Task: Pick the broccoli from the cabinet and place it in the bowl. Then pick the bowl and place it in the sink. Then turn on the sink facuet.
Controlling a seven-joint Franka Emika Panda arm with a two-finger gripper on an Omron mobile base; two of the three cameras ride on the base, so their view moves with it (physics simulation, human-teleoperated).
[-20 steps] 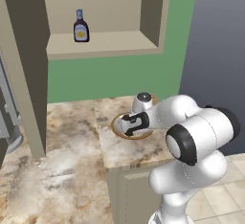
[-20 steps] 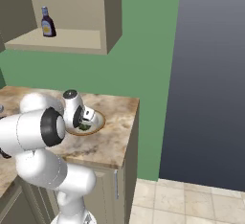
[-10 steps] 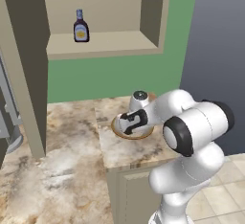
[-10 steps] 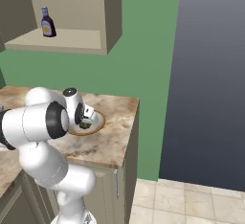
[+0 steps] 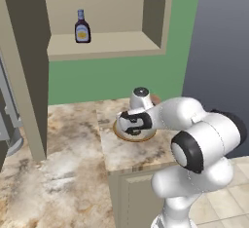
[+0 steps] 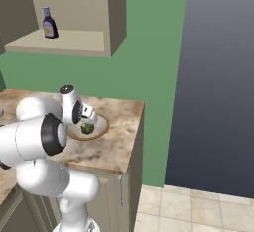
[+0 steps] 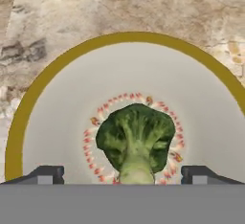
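The broccoli (image 7: pixel 136 139) lies in the middle of the bowl (image 7: pixel 72 98), florets up, stalk toward the camera. My gripper (image 7: pixel 123 174) hangs just above it, open, its fingertips (image 7: pixel 45 173) wide apart on either side of the stalk and not touching it. From the right base view, the broccoli (image 6: pixel 87 128) sits in the bowl (image 6: pixel 101 126) under the gripper (image 6: pixel 84 118). In the left base view the gripper (image 5: pixel 133 123) covers much of the bowl (image 5: pixel 141 137). The cabinet (image 5: pixel 107 44) hangs open above. Sink and faucet are out of view.
A dark sauce bottle (image 5: pixel 82 27) with a yellow label stands on the cabinet shelf (image 6: pixel 69 40). The bowl rests on a marbled counter (image 5: pixel 73 163) near its right end (image 6: pixel 126 142). A tall beige panel (image 5: pixel 26 76) stands at the left.
The jaws have opened from shut to wide, releasing the broccoli into the bowl. The hand has stayed low over the bowl, shifting slightly.
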